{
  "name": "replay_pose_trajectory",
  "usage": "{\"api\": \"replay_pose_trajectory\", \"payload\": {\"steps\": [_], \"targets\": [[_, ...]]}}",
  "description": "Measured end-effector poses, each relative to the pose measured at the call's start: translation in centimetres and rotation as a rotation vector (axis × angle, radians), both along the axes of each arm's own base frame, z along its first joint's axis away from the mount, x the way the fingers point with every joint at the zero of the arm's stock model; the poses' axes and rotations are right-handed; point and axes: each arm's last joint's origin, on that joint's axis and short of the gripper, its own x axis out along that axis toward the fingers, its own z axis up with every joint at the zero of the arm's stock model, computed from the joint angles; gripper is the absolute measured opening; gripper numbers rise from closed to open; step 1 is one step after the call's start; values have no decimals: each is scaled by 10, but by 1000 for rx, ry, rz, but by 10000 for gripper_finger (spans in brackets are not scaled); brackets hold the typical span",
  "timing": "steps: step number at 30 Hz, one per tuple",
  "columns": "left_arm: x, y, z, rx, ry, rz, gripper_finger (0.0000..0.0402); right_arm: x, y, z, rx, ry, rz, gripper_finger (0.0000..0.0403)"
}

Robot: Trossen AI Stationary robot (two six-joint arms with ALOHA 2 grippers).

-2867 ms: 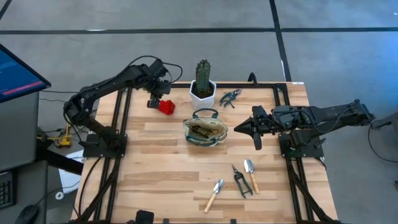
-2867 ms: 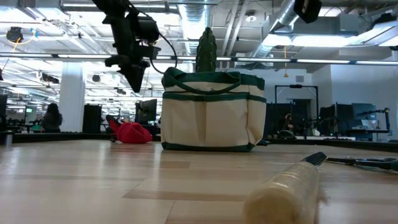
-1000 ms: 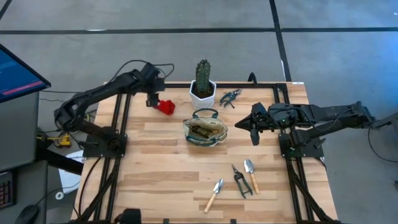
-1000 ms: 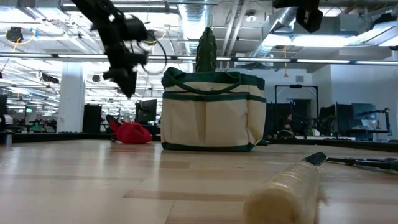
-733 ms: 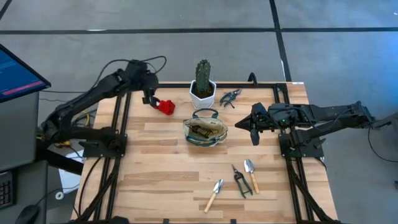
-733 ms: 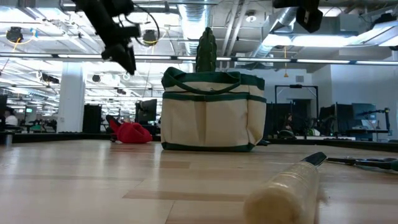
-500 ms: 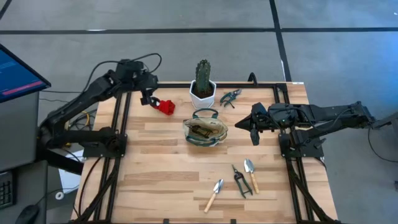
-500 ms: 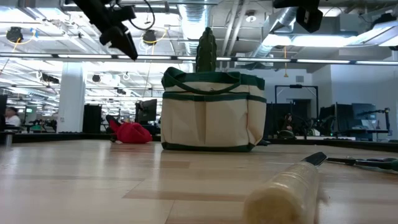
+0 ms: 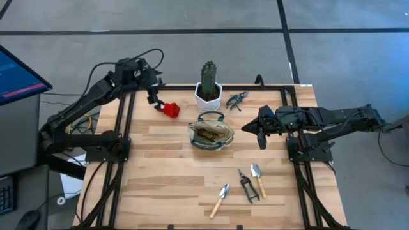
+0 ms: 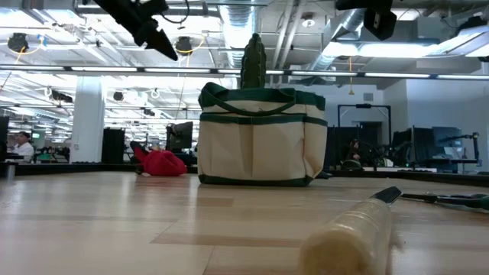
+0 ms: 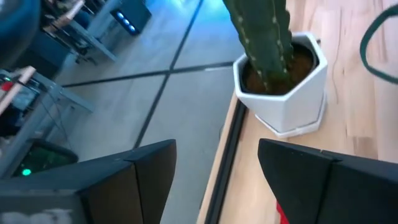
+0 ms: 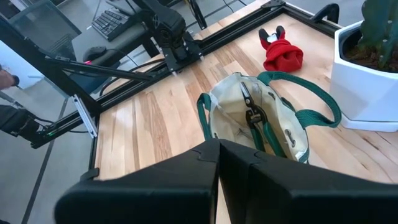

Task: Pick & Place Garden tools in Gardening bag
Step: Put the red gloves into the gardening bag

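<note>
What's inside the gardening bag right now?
Inside the gardening bag, the right wrist view shows dark pruning shears standing in its open mouth. The high view shows dark shapes inside too. Anything lower down is hidden by the bag's fabric walls.

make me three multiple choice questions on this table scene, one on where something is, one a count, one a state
1. Where does the red cloth piece lie?
A. inside the gardening bag
B. on the table, on the left arm's side of the cactus pot
C. among the tools at the near edge

2. How many tools lie together near the table's front edge?
A. one
B. three
C. five

3. How do the left gripper's fingers stand?
A. open, holding nothing
B. shut on the red piece
C. shut on a trowel

Answers: 1 B, it sits on the wood beside the white pot. 2 B, two trowels and shears. 3 A, the left wrist view shows the left gripper with a wide empty gap.
</note>
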Motion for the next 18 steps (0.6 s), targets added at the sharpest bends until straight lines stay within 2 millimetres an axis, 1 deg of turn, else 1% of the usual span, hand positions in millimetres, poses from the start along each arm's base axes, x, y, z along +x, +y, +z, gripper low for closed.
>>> {"api": "replay_pose_trajectory", "payload": {"steps": [3,5,7,10,13,18], "targets": [[4,5,-5,-9,31,23,216,0,0,0,0,0,0,0],[7,8,-3,-10,39,32,215,0,0,0,0,0,0,0],[10,11,4,1,27,32,214,0,0,0,0,0,0,0],[14,16,23,30,-1,50,215,0,0,0,0,0,0,0],[20,25,36,17,12,76,216,0,0,0,0,0,0,0],[34,52,41,-91,47,147,214,0,0,0,0,0,0,0]]}}
